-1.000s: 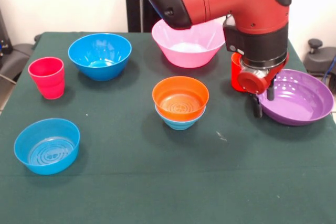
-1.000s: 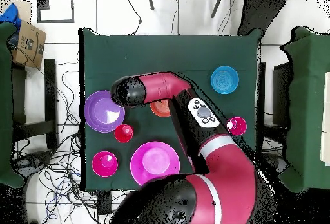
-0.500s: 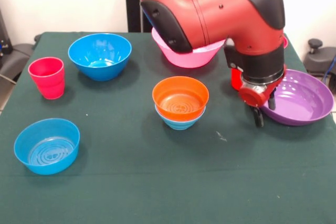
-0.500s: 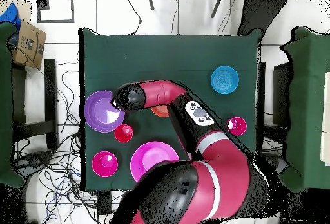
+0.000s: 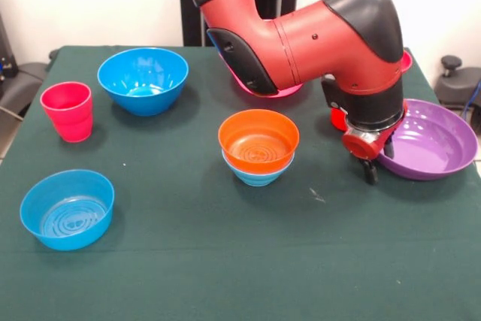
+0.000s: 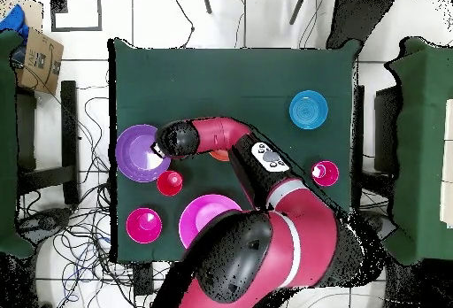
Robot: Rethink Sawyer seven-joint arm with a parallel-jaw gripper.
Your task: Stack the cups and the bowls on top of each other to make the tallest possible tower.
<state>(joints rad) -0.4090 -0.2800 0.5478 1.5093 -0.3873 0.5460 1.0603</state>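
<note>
Our tower (image 5: 258, 147) is only the orange bowl nested in the light-blue one at mid-bench (image 5: 225, 261), a low base with the other bowls and cups spread around it. We bring the jaws (image 5: 378, 163) down at the purple bowl's (image 5: 432, 140) near rim, probably to grip it, and they are open.
</note>
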